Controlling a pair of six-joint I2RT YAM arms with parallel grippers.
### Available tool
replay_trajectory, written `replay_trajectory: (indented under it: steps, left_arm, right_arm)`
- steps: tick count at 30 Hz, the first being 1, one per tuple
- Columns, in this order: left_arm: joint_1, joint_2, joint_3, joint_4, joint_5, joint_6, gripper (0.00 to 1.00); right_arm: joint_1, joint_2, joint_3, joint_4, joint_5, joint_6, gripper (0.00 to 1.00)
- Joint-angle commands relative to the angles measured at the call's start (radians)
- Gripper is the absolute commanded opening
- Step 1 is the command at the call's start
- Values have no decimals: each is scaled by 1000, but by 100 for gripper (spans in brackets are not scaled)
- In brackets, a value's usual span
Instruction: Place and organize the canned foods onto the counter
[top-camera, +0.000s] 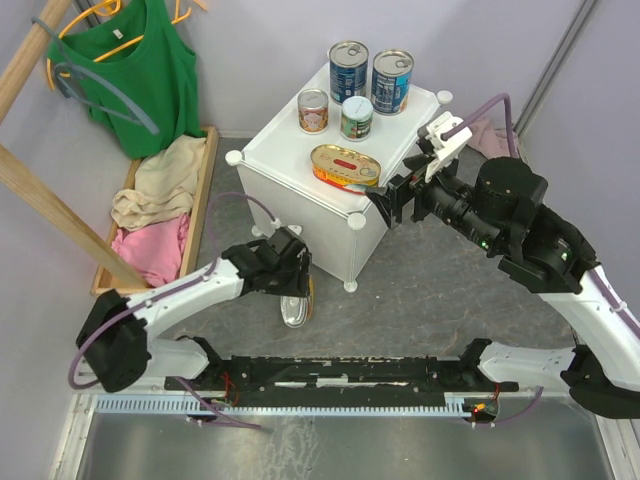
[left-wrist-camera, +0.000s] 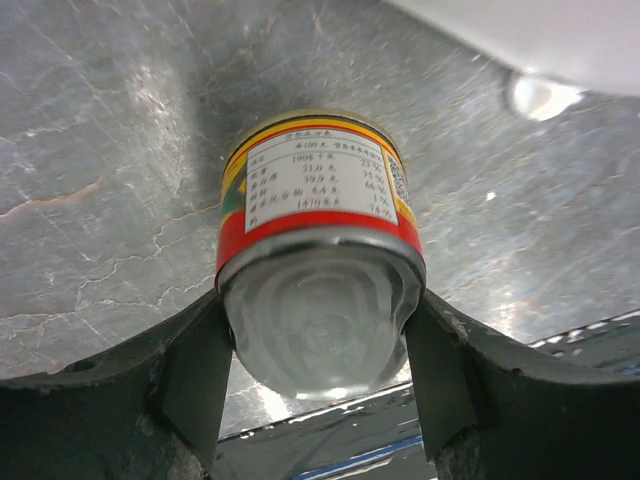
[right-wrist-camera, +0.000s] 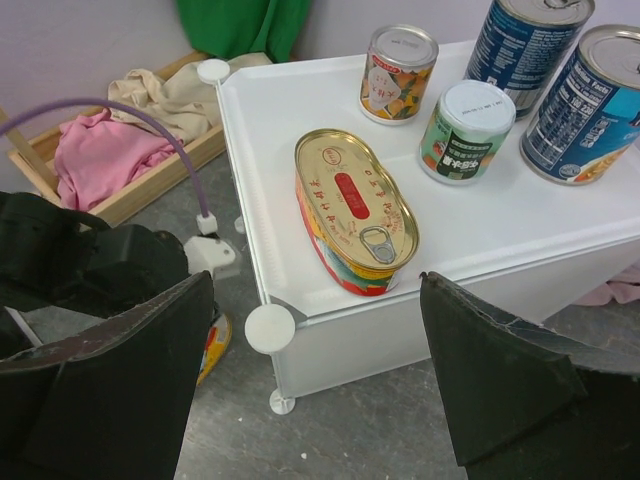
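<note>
The counter (top-camera: 275, 150) is a white cube cabinet. On its top stand two tall blue cans (top-camera: 348, 68) (top-camera: 392, 80), a small orange-red can (top-camera: 313, 110), a small green-white can (top-camera: 356, 117) and a flat oval tin (top-camera: 346, 166). These also show in the right wrist view, with the oval tin (right-wrist-camera: 355, 210) near the counter's front corner (right-wrist-camera: 270, 328). My right gripper (top-camera: 395, 205) (right-wrist-camera: 310, 400) is open and empty, just off that corner. My left gripper (top-camera: 290, 290) (left-wrist-camera: 318, 370) is shut on the second oval tin (left-wrist-camera: 320, 250) at the floor by the counter's foot.
A wooden clothes rack with a green top (top-camera: 140, 70) stands at the far left. A wooden tray of pink and beige clothes (top-camera: 160, 200) lies left of the counter. A pink cloth (top-camera: 490, 135) lies behind the counter at the right. The grey floor surrounds the counter.
</note>
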Motion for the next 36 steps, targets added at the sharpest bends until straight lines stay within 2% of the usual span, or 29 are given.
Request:
replay_trajectory:
  steps: [1,10,19,36]
  left_arm:
    - [5,-140,30,46,-67,-109,3]
    - [4,-336,90,-48,-168,-176,3]
    - [3,-414,235,-136,-243,-170,3]
    - [4,-351,654,-282,-331,-89,3]
  right_arm:
    - [3,-19,-14,41,-5,18,91]
    - [3,-28,-35,45,-6,28,91]
    - [2,-41,-48,47,1,41,91]
    - [3,-55,-79,51,32,47,90]
